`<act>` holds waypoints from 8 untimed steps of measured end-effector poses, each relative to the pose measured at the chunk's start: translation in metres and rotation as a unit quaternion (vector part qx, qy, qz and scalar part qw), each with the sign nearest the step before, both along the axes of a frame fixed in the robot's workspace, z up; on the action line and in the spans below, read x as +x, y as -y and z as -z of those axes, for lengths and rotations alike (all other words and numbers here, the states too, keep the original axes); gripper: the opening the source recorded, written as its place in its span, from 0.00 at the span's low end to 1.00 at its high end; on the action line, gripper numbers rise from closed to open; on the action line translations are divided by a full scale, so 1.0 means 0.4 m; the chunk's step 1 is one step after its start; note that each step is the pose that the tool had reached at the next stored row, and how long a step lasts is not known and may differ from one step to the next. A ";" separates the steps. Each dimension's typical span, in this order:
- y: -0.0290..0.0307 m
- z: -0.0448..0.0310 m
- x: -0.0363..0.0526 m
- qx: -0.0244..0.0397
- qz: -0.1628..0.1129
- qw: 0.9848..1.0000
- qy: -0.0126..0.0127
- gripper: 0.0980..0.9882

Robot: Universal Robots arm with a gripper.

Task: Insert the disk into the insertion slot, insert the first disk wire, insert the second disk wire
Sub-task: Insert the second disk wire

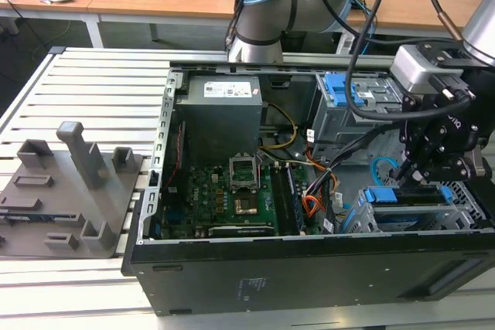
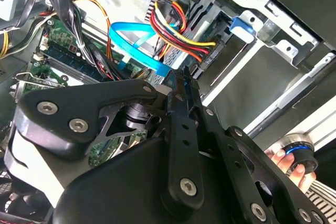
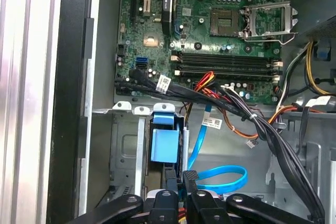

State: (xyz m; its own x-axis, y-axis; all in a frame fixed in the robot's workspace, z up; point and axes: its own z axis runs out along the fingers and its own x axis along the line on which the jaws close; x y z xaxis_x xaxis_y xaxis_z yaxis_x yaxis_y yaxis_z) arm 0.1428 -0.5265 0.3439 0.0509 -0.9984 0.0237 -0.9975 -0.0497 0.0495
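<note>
Gripper: black jaws (image 1: 408,174), drawn narrow, low inside the open black computer case (image 1: 309,268).
Light-blue flat cable (image 3: 223,178): looped just beside the jaws.
Grip: cannot tell.

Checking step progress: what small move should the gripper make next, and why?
Probably ease the gripper toward the disk's socket to seat the wire's plug: the disk already seems seated in the insertion slot, and the light-blue loop lies right beside the gripper, its plug end hidden.
</note>
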 end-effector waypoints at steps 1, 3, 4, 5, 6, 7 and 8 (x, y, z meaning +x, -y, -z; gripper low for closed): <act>0.002 0.000 0.001 0.000 0.000 1.000 0.000 0.07; 0.005 0.000 0.005 0.000 0.002 1.000 0.000 0.07; 0.005 0.000 0.008 0.000 0.003 1.000 0.000 0.07; 0.005 0.000 0.013 0.000 0.005 1.000 0.000 0.07; 0.006 0.000 0.015 0.000 0.006 1.000 0.000 0.07; 0.008 0.000 0.016 0.000 0.007 1.000 0.000 0.07; 0.009 0.000 0.016 0.000 0.008 1.000 0.000 0.07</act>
State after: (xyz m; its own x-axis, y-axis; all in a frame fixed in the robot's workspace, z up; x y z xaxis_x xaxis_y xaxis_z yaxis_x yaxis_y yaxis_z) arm 0.1491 -0.5302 0.3438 0.0350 -0.9991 0.0236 -0.9982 -0.0338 0.0499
